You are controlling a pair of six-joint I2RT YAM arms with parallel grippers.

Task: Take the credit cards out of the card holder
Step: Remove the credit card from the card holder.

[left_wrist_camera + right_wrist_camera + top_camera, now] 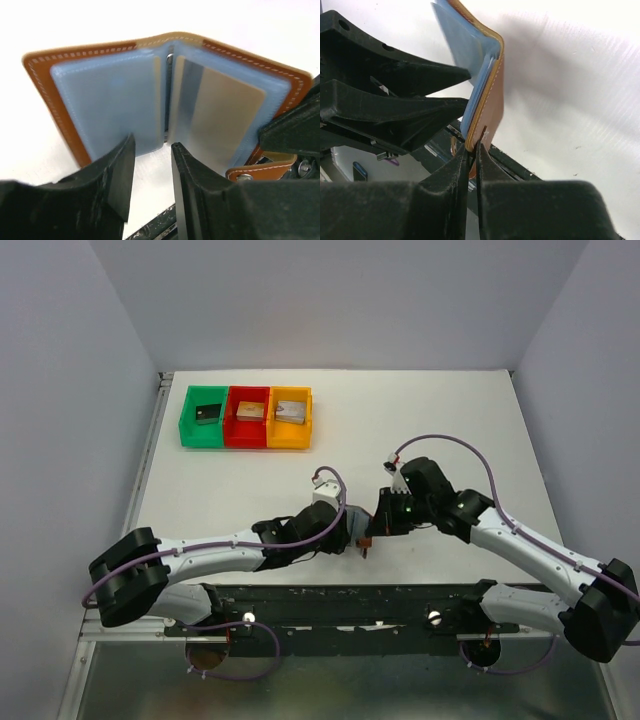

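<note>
The card holder (100, 95), brown leather with pale blue inner pockets, is held open and upright just above the table near its front edge (360, 533). A beige credit card (220, 115) sits in its right pocket; the other cards are hidden. My right gripper (474, 150) is shut on the holder's brown outer edge (492, 100). My left gripper (152, 150) is open. Its fingers (120, 175) stand in front of the lower edge of the pockets, one on each side of the fold. In the top view both grippers meet at the holder, the left one (348, 527) and the right one (377, 527).
Green (188, 420), red (247, 436) and orange (290, 440) bins with small blocks stand at the back left. The black frame rail (340, 600) runs just beyond the table's front edge.
</note>
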